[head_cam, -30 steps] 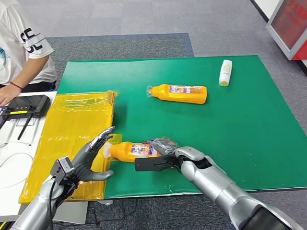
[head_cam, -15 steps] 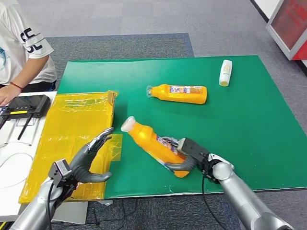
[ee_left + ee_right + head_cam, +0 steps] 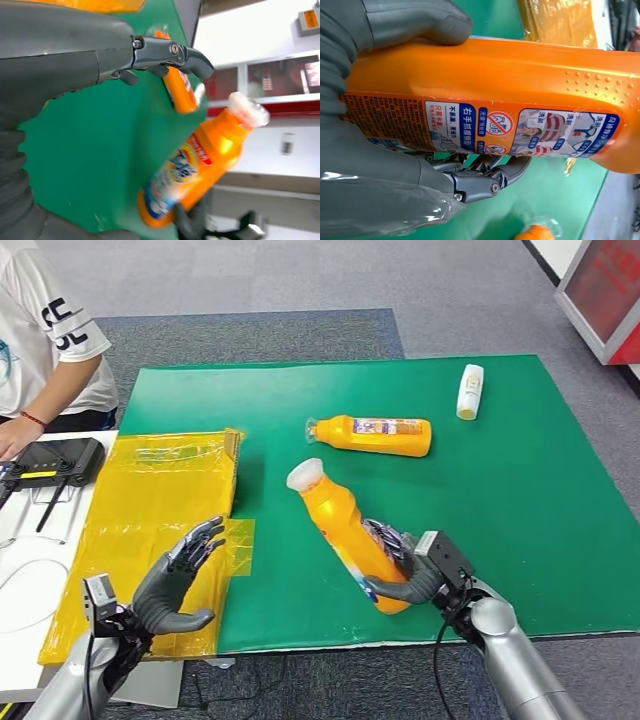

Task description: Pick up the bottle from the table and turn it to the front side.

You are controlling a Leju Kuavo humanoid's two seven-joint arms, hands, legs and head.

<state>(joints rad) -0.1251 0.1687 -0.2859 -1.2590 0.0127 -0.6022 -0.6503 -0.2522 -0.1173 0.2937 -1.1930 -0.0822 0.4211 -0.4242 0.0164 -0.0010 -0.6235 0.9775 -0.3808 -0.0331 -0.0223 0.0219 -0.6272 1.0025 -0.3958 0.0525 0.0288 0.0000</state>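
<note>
right hand [image 3: 411, 575] grips the orange bottle [image 3: 349, 537] tilted, cap up-left; left hand [image 3: 170, 580] spread, holding nothing.

On the counter [image 3: 528, 490], the right hand [image 3: 411, 575] holds a bottle [image 3: 343, 530] tilted near the front edge. A second bottle [image 3: 373, 435] lies behind it, a small bottle [image 3: 470, 392] far right, a yellow-taped box [image 3: 151, 530] left.

Green table mat [image 3: 528, 490]: second orange bottle [image 3: 373, 435], small white bottle [image 3: 469, 392], yellow-taped box.
</note>
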